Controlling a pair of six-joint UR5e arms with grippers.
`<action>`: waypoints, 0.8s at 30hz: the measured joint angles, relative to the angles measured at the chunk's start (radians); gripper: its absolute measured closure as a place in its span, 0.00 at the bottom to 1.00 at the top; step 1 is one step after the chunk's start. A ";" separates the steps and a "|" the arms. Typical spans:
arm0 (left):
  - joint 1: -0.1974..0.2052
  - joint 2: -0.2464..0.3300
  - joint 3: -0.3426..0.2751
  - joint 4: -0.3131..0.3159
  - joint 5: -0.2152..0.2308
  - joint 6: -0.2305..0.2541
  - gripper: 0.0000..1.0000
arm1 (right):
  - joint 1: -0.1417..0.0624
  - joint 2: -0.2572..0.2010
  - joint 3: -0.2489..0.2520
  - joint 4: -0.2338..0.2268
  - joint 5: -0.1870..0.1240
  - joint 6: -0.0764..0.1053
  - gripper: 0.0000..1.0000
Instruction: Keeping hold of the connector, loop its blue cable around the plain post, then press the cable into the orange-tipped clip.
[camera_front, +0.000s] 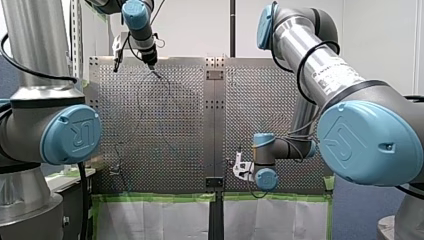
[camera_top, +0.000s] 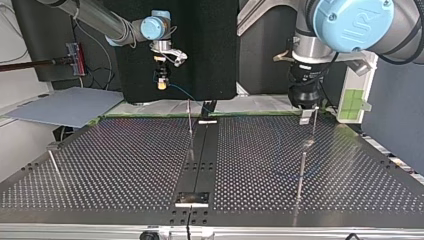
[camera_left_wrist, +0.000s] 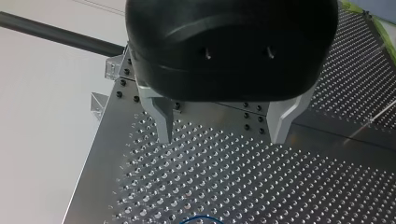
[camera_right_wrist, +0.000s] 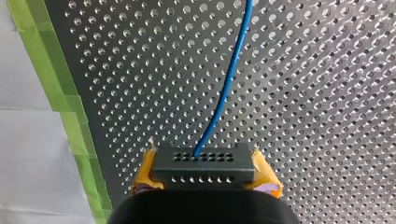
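My left gripper (camera_left_wrist: 222, 134) first: a rounded black housing with two flat grey metal fingers (camera_left_wrist: 163, 125) set wide apart, and there's nothing between them. It hangs over the perforated table (camera_left_wrist: 243, 186), a sheet of dull silver metal with even rows of small round holes. Just under the fingertips, a thin curl of the blue cable (camera_left_wrist: 201, 219) peeks in, lying on that sheet. In the top view a slim upright metal post (camera_top: 302, 172) stands on the table near this gripper.

Now over to my right gripper (camera_right_wrist: 204, 176). Its yellow pads (camera_right_wrist: 144, 181) are pressed tight against both ends of the connector (camera_right_wrist: 203, 163), a dark grey rectangular block with two rows of small holes across its face. The cable leaves the middle of that block, smooth and round. It runs straight ahead of the gripper in a gentle bow above the holed metal. Beside the gripper, a strip of green tape (camera_right_wrist: 70, 107) lines the table's edge, with pale sheeting beyond it.
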 joint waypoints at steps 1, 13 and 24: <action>0.000 0.000 0.000 0.000 -0.001 0.000 0.00 | 0.001 0.000 0.000 -0.001 0.000 0.000 1.00; -0.004 0.001 0.000 -0.011 -0.082 -0.002 0.00 | 0.003 0.000 0.000 0.001 0.000 0.001 1.00; -0.004 0.011 0.000 -0.038 -0.194 -0.017 0.00 | 0.005 0.000 0.000 0.003 0.000 -0.001 1.00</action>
